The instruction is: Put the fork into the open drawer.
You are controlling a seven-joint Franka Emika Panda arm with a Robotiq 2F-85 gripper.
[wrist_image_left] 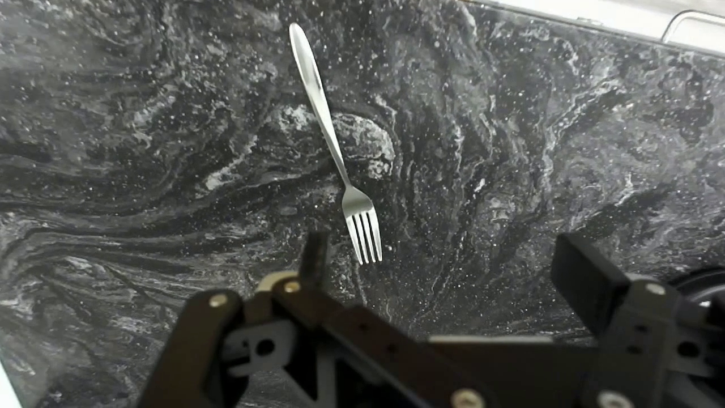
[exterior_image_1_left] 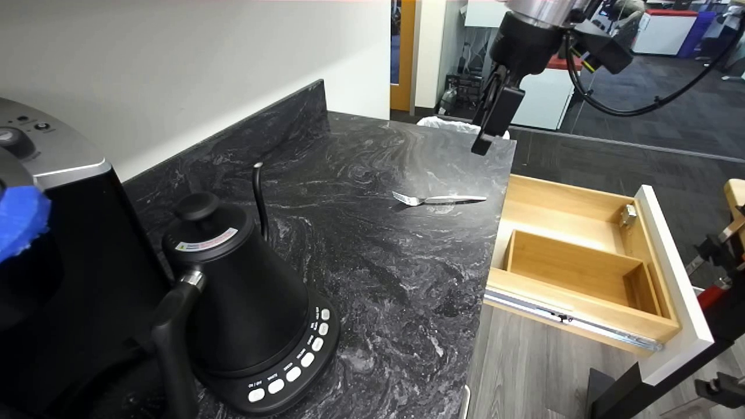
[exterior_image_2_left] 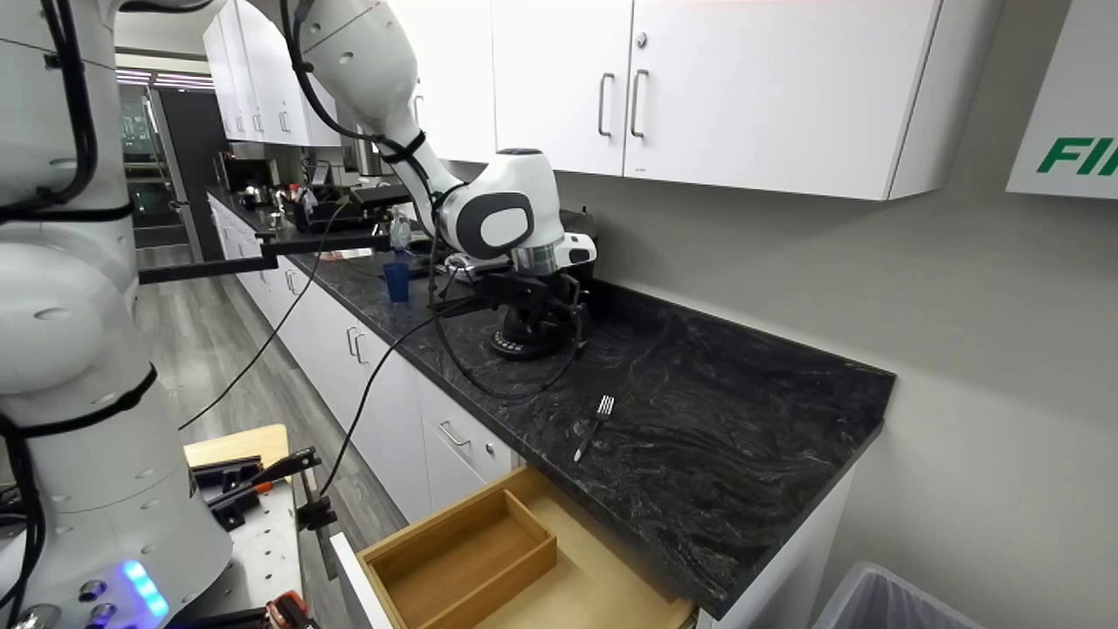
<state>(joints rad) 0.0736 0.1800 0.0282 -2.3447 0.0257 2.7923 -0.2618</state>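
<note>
Fork (wrist_image_left: pixel 332 141) is found lying on the dark, veined table (exterior_image_1_left: pixel 401 279), near the edge past which the open drawer (exterior_image_1_left: pixel 675 279) is extended, with the tines turned away from that edge. The gripper (wrist_image_left: pixel 439 255) is held above the table, fingers spread wide, with nothing grasped between them. A smaller wooden box (exterior_image_1_left: pixel 576 262) is contained in the drawer, and a black kettle (exterior_image_1_left: pixel 250 308) is noted on the table, well apart from the fork.
</note>
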